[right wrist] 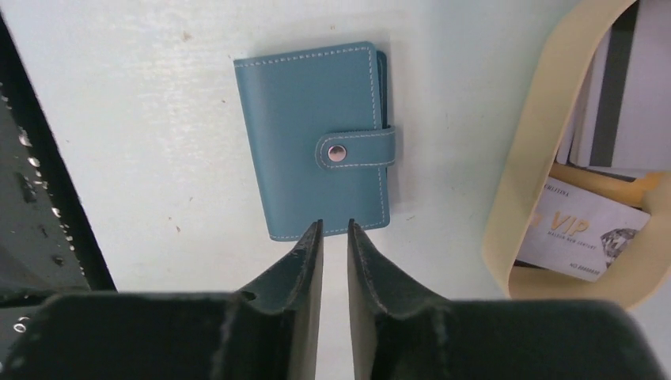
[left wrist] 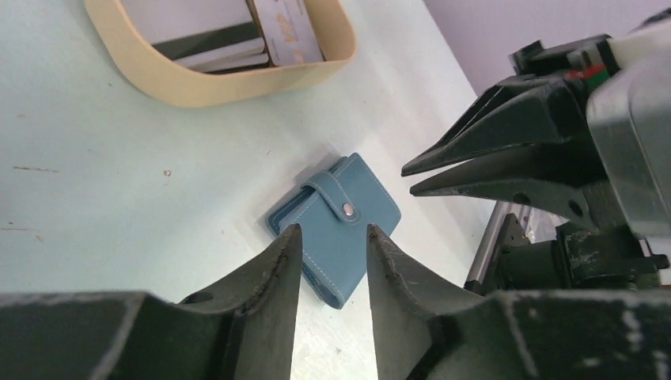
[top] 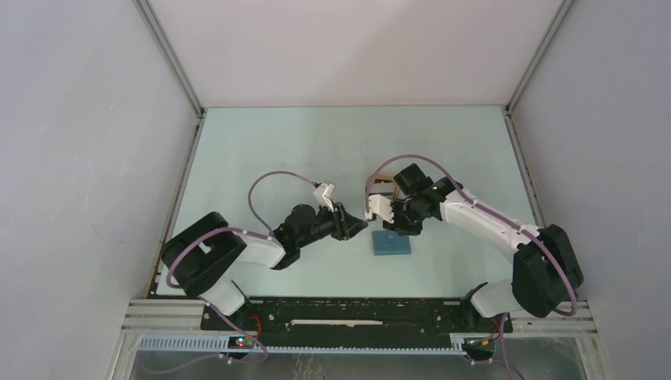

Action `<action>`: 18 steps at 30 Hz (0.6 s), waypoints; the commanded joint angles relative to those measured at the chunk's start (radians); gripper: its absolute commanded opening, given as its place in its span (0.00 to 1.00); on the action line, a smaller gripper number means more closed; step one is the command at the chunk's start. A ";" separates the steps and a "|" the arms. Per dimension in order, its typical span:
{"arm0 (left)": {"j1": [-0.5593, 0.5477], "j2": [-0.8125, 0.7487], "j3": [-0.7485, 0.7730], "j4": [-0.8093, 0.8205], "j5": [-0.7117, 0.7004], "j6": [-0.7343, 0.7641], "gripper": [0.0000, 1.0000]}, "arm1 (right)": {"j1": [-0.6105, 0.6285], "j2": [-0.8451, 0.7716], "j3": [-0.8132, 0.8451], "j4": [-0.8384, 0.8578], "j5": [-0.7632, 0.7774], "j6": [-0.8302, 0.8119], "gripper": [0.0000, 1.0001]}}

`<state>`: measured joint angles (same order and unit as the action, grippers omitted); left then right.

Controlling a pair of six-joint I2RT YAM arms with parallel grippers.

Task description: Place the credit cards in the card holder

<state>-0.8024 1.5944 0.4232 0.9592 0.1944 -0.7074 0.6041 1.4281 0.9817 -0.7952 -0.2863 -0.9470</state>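
Top view: the left gripper (top: 358, 226) and right gripper (top: 398, 224) crowd over the card holder (top: 392, 244), so the arms may collide.

Left wrist view: the left jaws are part-open and empty above the holder. The credit cards (left wrist: 221, 47) lie in the tray (left wrist: 198, 83) beyond it.

Right wrist view: the right jaws are narrowly apart and empty. The fastened snap tab (right wrist: 339, 153) blocks insertion.

This is a laboratory robot cell; plain grey-white panels (top: 79, 158) close in to the left, right and far side of the left gripper (top: 362, 226) and right gripper (top: 393, 230), framed by aluminium posts (top: 169, 55); beneath both grippers lies a bare pale table (top: 316, 142); behind them, two white-and-black arms (top: 253, 249) are bolted to a black base plate (top: 356, 310) on aluminium rails (top: 150, 314); purple cables (top: 269, 178) loop along each arm; a slotted cable duct (top: 182, 343) runs nearest the camera.
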 commanded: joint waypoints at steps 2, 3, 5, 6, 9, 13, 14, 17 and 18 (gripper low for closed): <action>0.002 -0.149 -0.066 0.037 -0.065 0.113 0.42 | -0.015 -0.027 -0.009 0.021 -0.161 0.006 0.16; 0.003 -0.169 -0.079 0.039 -0.072 0.125 0.43 | -0.003 -0.012 -0.008 0.033 -0.145 0.015 0.13; 0.003 -0.216 -0.106 0.039 -0.087 0.143 0.44 | 0.013 0.024 -0.008 0.039 -0.117 0.017 0.11; 0.003 -0.240 -0.117 0.039 -0.091 0.151 0.45 | 0.020 0.036 -0.008 0.039 -0.105 0.015 0.10; 0.003 -0.322 -0.153 0.035 -0.098 0.194 0.47 | 0.021 0.018 -0.006 0.027 -0.104 0.003 0.10; 0.002 -0.489 -0.172 -0.084 -0.112 0.294 0.49 | -0.012 -0.104 -0.008 -0.036 -0.243 -0.076 0.10; 0.003 -0.545 -0.174 -0.127 -0.117 0.327 0.51 | -0.022 -0.148 -0.013 -0.050 -0.282 -0.101 0.10; 0.002 -0.702 -0.176 -0.231 -0.111 0.410 0.60 | -0.047 -0.258 -0.043 -0.066 -0.367 -0.169 0.18; 0.002 -0.749 -0.178 -0.262 -0.110 0.436 0.64 | -0.057 -0.275 -0.055 -0.064 -0.383 -0.178 0.24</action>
<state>-0.8024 1.0012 0.2668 0.8150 0.0998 -0.4297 0.5747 1.2766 0.9520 -0.8234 -0.5179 -1.0233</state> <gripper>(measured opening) 0.583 0.158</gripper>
